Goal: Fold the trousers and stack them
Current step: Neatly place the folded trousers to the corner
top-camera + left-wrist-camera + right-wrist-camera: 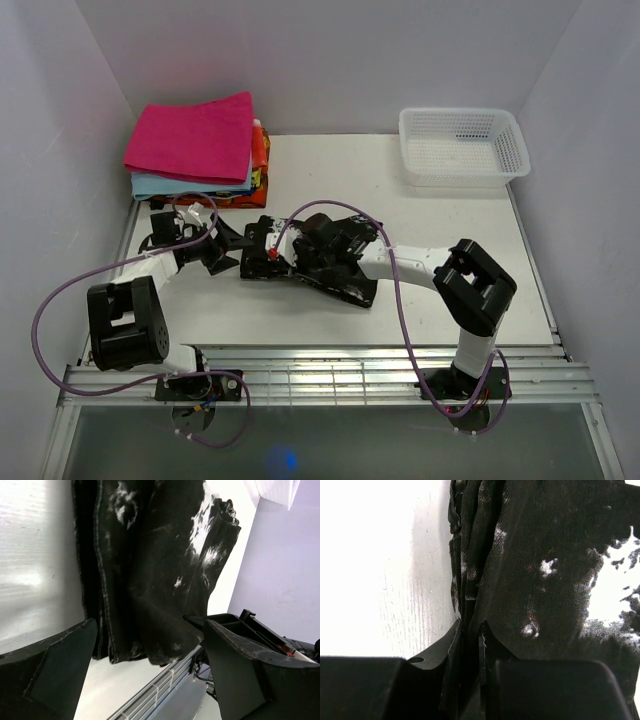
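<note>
The black trousers (335, 282) lie folded in the middle of the white table. They fill the left wrist view (150, 570) and the right wrist view (545, 580). My right gripper (300, 245) lies over them, and in its wrist view it (470, 640) is shut on the stacked fabric edge. My left gripper (222, 250) is at the trousers' left end. In its wrist view it (150, 680) is open, its fingers (55, 675) wide apart with the trousers' end just ahead of them, and holds nothing.
A stack of folded clothes, pink on top (195, 135), stands at the back left. A white mesh basket (462, 145) stands at the back right. A slatted metal rail (330, 375) runs along the near table edge.
</note>
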Robot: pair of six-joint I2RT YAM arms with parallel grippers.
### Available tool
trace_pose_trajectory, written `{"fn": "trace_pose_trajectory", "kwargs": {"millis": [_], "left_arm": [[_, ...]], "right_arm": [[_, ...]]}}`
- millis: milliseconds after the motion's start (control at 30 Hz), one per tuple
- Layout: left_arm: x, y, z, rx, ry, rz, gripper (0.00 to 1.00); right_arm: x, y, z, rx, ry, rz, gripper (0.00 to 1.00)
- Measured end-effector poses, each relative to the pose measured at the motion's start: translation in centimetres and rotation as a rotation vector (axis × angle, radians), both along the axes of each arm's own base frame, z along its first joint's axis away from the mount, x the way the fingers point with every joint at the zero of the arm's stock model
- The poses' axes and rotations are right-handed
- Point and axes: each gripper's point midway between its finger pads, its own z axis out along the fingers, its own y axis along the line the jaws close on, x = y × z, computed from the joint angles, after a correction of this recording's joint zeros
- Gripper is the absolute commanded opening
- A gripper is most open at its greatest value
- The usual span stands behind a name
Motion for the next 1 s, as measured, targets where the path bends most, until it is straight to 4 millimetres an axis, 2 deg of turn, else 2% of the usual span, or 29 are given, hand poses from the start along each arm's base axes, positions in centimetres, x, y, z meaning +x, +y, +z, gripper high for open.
{"fn": "trace_pose_trajectory", "kwargs": {"millis": [133,333,633,900,1000], "left_arm": [[0.3,-0.7,-0.4,0.006,0.008,-0.006,0.98],[-0.3,-1.1,-3.2,0.071,0.099,-0.004,0.98],[-0.8,-1.5,-4.6,0.124,0.142,-0.011,0.98],[-0.4,-3.4,-4.3,-0.032,0.127,-0.035,0.98],[-0.6,-4.0,-4.1,-0.080,0.116,-0.035,0.91]], "right_arm": [[-0.2,-0.1,-0.2,-0.003,0.002,0.010,0.08],[-0.3,-0.3,-0.5,-0.011,0.000,0.020,0.08],[-0.1,-0.4,-0.3,0.004,0.047,-0.027,0.08],[-0.2,0.0,0.5,0.050,0.139,-0.068,0.08],[-0.6,0.1,0.6,0.060,0.165,-0.063,0.08]]}}
